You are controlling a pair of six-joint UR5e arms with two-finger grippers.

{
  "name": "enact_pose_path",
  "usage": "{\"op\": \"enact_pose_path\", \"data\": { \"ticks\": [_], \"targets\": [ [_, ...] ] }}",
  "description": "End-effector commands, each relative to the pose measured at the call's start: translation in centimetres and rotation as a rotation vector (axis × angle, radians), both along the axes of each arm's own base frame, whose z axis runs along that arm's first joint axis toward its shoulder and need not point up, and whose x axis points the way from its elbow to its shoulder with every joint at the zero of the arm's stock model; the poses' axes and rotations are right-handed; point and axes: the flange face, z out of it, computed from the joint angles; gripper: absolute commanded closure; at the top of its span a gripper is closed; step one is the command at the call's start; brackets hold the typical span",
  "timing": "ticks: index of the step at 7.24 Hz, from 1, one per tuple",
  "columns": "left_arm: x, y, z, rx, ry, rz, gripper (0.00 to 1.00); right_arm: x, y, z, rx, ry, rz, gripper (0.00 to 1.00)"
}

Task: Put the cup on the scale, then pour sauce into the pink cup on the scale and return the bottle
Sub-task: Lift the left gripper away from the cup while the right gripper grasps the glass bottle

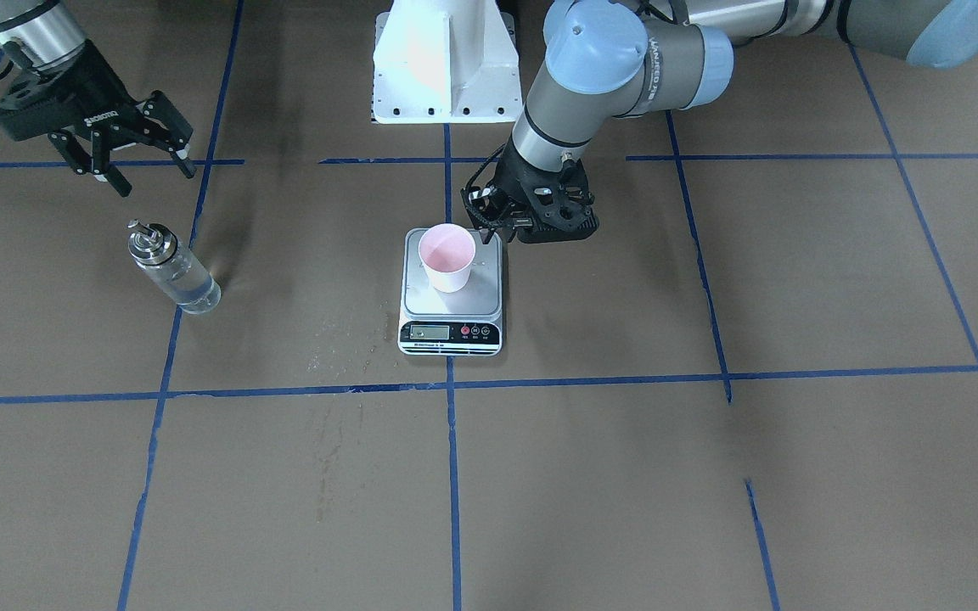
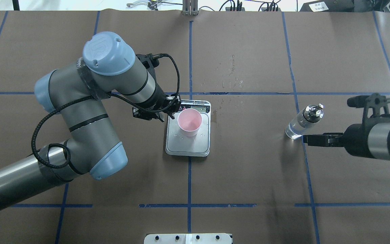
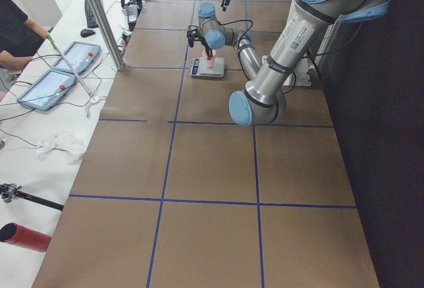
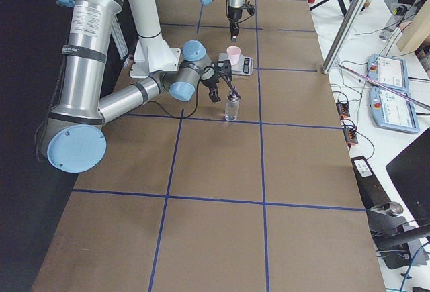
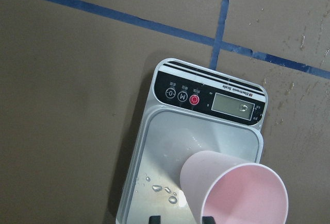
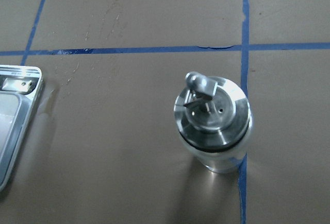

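- The cup stands upright on the scale, toward the back of its platform, so by my reading the first step is done and the pour comes next.
- The left gripper hangs just beside the cup at 9 o'clock in the overhead view. Its two fingertips are spread and, as far as the wrist view shows, pinch nothing.
- The bottle stands upright with its long axis vertical, well apart from the scale at 3 o'clock in the overhead view. The clear sauce sits low in it.
- The right gripper is spread and empty, and is much the nearer claw. In the front-facing view the bottle lies at about 5 o'clock from it, close by but not touching.
- The front-facing view shows the right claw's gap plainly, while the overhead view shows it only edge-on.
- The right wrist view shows the spout, at 11 o'clock on the cap.
- Only the left wrist view shows the droplets on the platform.
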Motion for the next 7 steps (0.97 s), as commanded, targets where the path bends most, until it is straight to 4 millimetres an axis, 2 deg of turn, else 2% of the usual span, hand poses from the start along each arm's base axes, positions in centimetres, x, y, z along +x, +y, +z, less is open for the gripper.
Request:
{"op": "enact_pose_path", "data": {
  "ticks": [1, 3, 4, 5, 6, 7],
  "targets": [
    [-0.8, -0.7, 0.3, 0.005, -0.001, -0.012, 0.61, -5.0, 4.0, 2.3, 0.144, 0.120, 0.146, 0.00],
    [-1.8, -1.6, 0.4, 0.006, -0.005, -0.033, 0.62, -5.6, 4.0, 3.2, 0.143, 0.117, 0.263, 0.00],
    [-2.9, -1.2, 2.0, 0.011, -0.013, -0.032, 0.62, -6.3, 4.3, 4.1, 0.187, 0.131, 0.361, 0.00],
    [-4.9, -1.1, 3.0, 0.053, -0.016, -0.025, 0.61, -6.2, 4.2, 3.8, 0.222, 0.128, 0.410, 0.00],
    [-6.1, -1.4, 3.6, 0.063, -0.019, -0.030, 0.61, -6.2, 3.8, 4.5, 0.253, 0.143, 0.462, 0.00],
    [-6.4, -1.7, 3.6, 0.064, -0.020, -0.038, 0.61, -6.4, 3.7, 4.9, 0.273, 0.141, 0.506, 0.00]
  ]
}}
